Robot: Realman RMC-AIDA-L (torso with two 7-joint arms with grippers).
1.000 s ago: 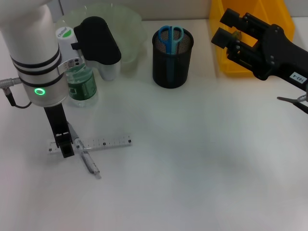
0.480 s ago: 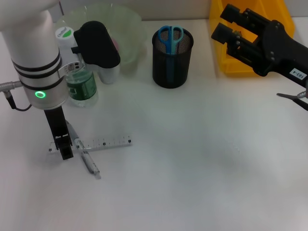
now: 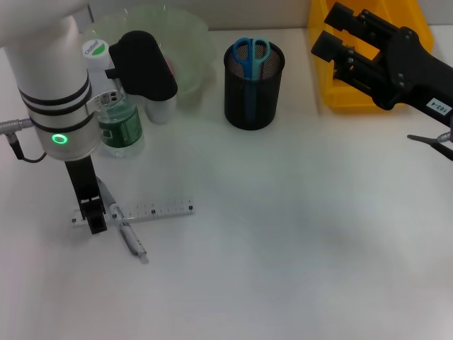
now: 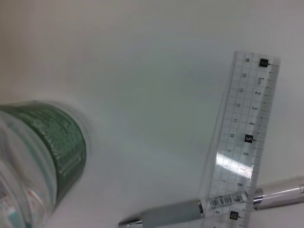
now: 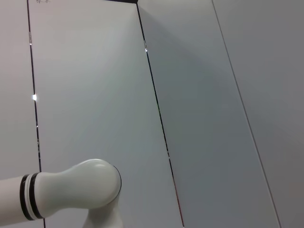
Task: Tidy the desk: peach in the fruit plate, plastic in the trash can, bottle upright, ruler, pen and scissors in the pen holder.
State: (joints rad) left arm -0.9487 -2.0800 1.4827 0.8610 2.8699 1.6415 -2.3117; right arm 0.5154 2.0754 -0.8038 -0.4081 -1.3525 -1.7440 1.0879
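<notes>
Since the ruler (image 3: 134,212) and pen (image 3: 127,237) are the only items left lying on the counter (image 3: 283,248), they're the step in hand. They're crossed, and in the left wrist view the ruler sits on top of the pen. The left gripper (image 3: 93,216) is down at the ruler's far-left end, right beside the crossing. I can't tell whether its fingers are spread or pinching, as only one dark finger shows.

Changes over the last second:
- The left arm nudged a little and has been static for the last half second.
- The ruler and pen haven't shifted, so probably no lift has begun.
- The right gripper (image 3: 331,32) stayed nearly still over the yellow trash can (image 3: 340,103). It is spread and empty, which looks like a plastic drop finished or parking.

The rest:
- The bottle (image 3: 117,124) is upright just behind the left arm.
- The scissors (image 3: 250,53) are already in the pen holder (image 3: 253,99).
- The fruit plate (image 3: 191,42) shows a pink patch past the arm, likely the peach, but it's mostly hidden.

Risk: pinching at the crossing may drag the pen along with the ruler.
</notes>
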